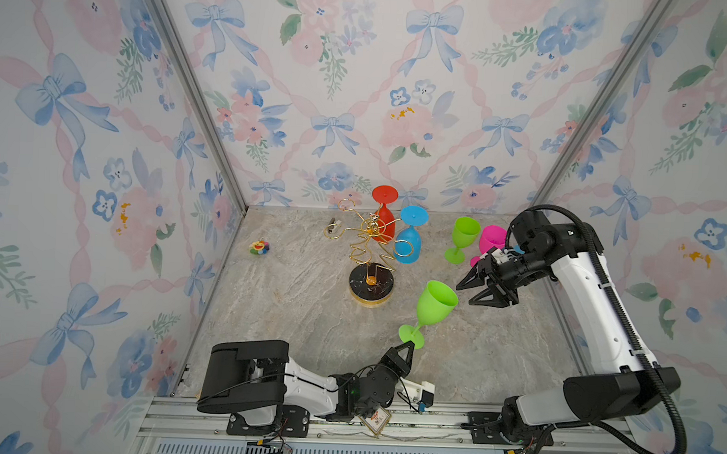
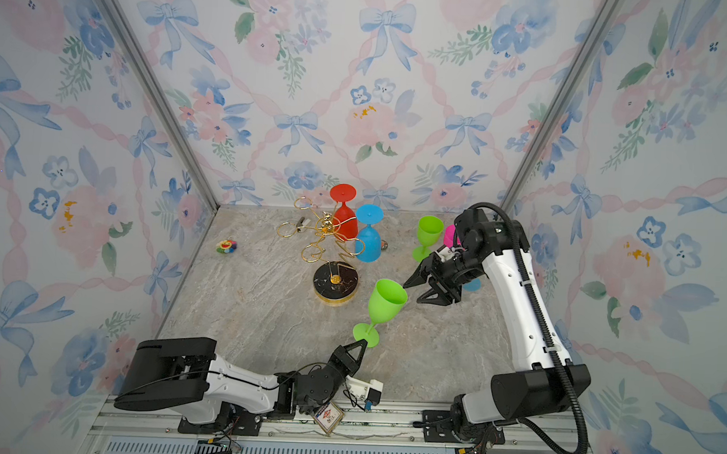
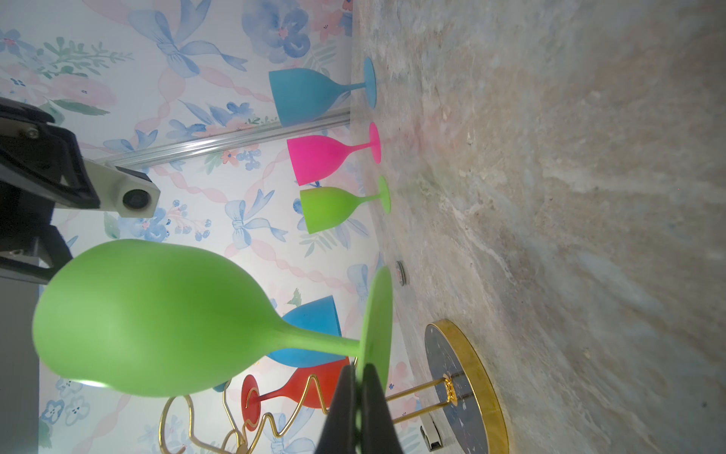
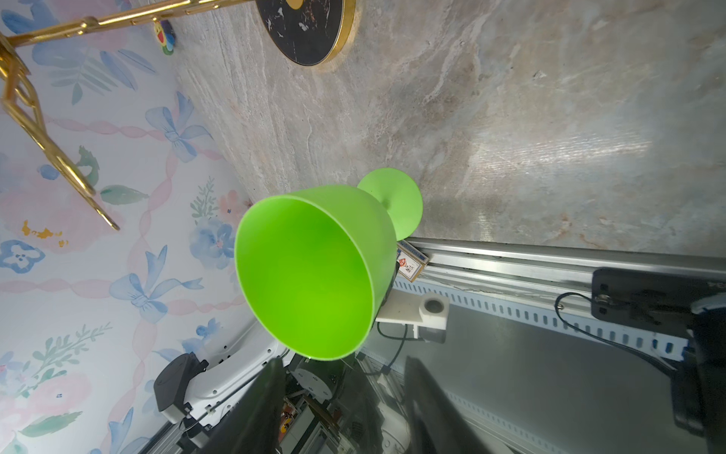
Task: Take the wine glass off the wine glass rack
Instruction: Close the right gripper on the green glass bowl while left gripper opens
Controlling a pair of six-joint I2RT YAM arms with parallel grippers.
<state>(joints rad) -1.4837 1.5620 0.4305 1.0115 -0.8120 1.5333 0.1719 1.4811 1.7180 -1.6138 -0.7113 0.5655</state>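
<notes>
The left tool is clenched on the foot of the green wine glass, tilted, off the wine glass rack, near its base. The right tool gapes beside the bowl, empty.

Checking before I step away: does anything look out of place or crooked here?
The green wine glass is tilted, pinched only by the edge of its foot in the left gripper, with the open right gripper beside its bowl. A matchbox lies by the front rail, an odd place for it.

Left pincer clamped tight, right pincer jaws parted, arm raised
</notes>
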